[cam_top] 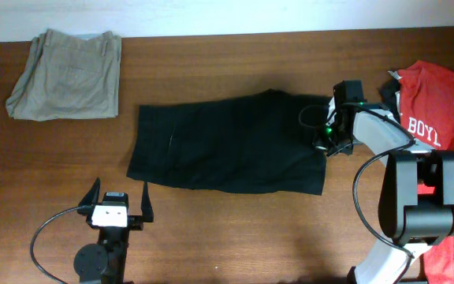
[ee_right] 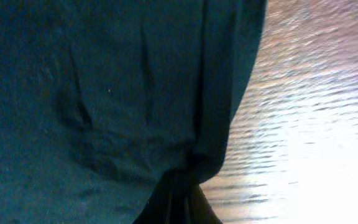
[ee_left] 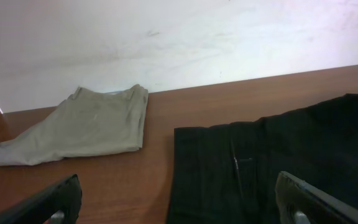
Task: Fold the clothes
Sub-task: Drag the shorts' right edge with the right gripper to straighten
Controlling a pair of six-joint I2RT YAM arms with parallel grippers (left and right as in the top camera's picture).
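Wooden table [cam_top: 235, 229] | fold starting: right gripper [cam_top: 322, 136] clamped on black shorts [cam_top: 227, 146], frame right; left gripper [cam_top: 120, 193] wide, idle | next: you carry that edge leftward

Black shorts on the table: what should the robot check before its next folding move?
1. Right fingers shut on the right edge of the black shorts: ok.
2. How many layers of cloth they pinch: cannot tell.
3. Left fingers open and off the cloth, near the shorts' front left corner: ok.
4. Shorts spread out on the table: ok, with some wrinkles near the grip.
5. Khaki trousers folded and apart from the shorts: ok.
6. Red T-shirt not touching the shorts: ok.
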